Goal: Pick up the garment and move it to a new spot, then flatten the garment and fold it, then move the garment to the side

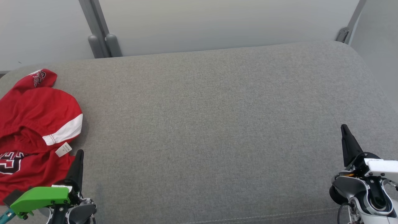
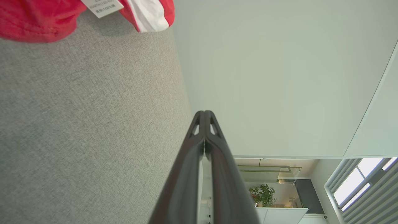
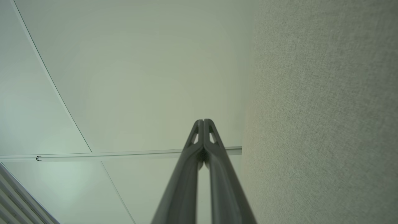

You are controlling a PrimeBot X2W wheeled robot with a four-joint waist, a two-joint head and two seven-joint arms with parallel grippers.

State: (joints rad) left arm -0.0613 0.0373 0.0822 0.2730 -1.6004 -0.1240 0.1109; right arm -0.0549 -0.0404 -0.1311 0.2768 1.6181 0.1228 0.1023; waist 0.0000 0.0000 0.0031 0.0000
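Note:
A crumpled red garment [image 1: 34, 124] with a white band, dark lettering and a small white tag lies at the left edge of the grey cushioned surface [image 1: 211, 124]. My left gripper [image 1: 80, 153] stands at the lower left, just right of the garment's near part, fingers pressed together and holding nothing. In the left wrist view the garment [image 2: 37, 18] and its tag fill the top left corner, well beyond the shut left gripper [image 2: 204, 112]. At the lower right my right gripper [image 1: 343, 127] is shut and empty, far from the garment. The right wrist view has that right gripper [image 3: 203, 120] closed against a pale wall.
Grey posts [image 1: 102, 43] and pale wall panels stand behind the cushion's back edge. A metal bracket [image 1: 343, 32] sits at the far right corner. The cushion's rounded front seam runs along the bottom. A plant [image 2: 262, 194] and window blinds appear in the left wrist view.

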